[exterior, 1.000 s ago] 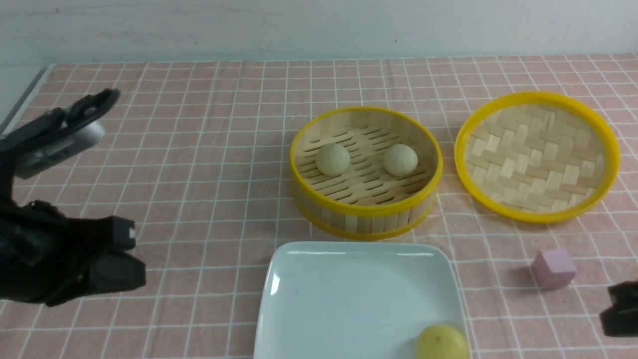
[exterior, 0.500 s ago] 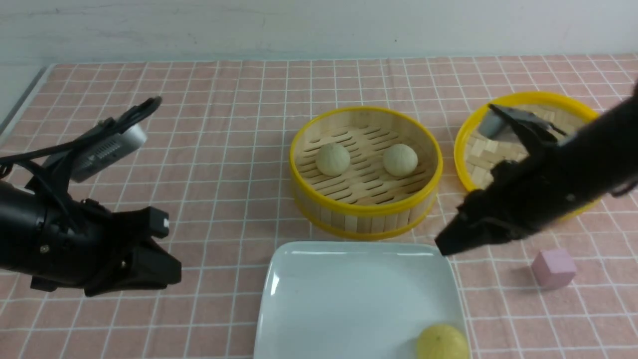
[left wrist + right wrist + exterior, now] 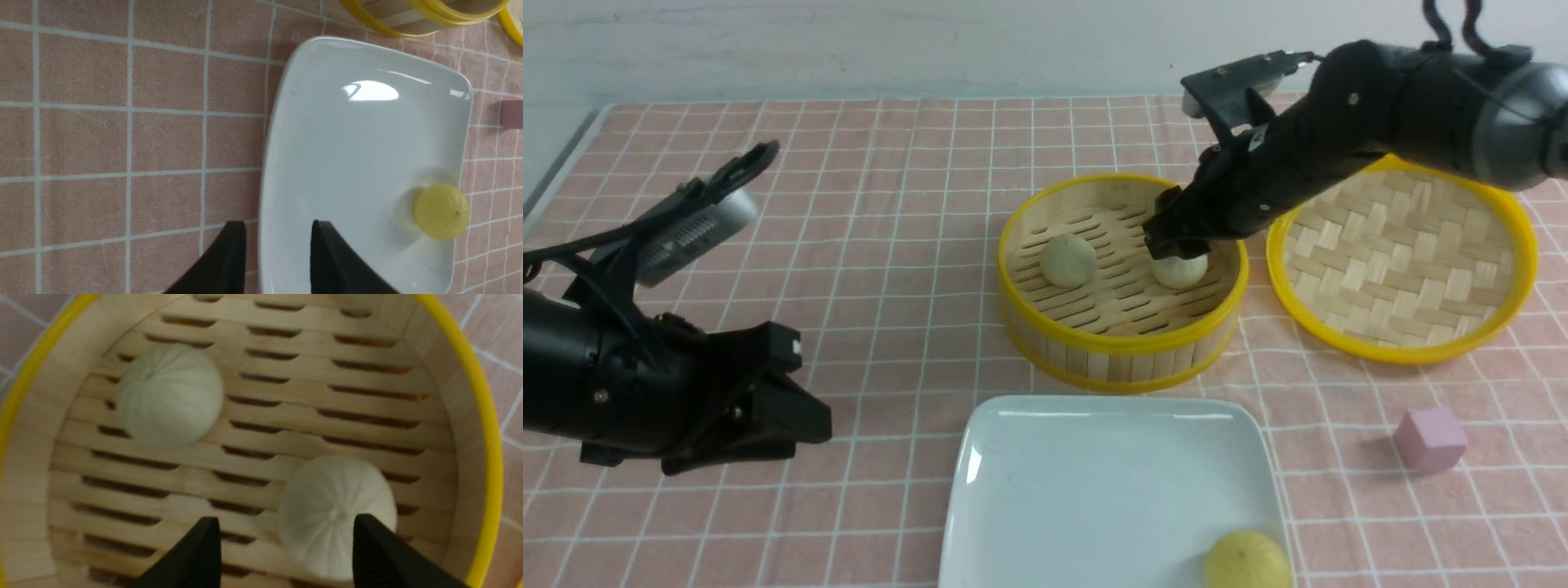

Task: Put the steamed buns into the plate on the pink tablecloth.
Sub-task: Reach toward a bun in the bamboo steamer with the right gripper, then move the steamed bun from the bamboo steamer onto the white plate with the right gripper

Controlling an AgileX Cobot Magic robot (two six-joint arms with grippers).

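Operator: Where is my right claw?

Spotter: Your right claw point(image 3: 1176, 243) is above the bamboo steamer point(image 3: 1123, 343) with its jaws spread wide. One steamed bun point(image 3: 1180, 269) sits on the slats. In the right wrist view it shows partly behind one finger point(image 3: 376, 555) and clear of the other, and I cannot tell whether it touches. The other steamed bun point(image 3: 1068, 260) rests on the same slats, beyond your free finger and ahead of the tips.

Operator: And my left?

Spotter: Your left claw point(image 3: 805, 388) hangs open above the pink tablecloth point(image 3: 890, 204), gripping nothing. The plate point(image 3: 1094, 490) lies just ahead of it, and in the left wrist view its edge shows between your two fingertips. A yellow ball point(image 3: 1248, 559) sits at the plate corner farthest from that claw.

Operator: What else is around?

Spotter: The woven lid point(image 3: 1405, 253) lies flat on the cloth beside the steamer, partly under your right arm. A pink cube point(image 3: 1429, 439) stands well apart from both claws, past the plate from your left one. Neither bun is on the plate yet.
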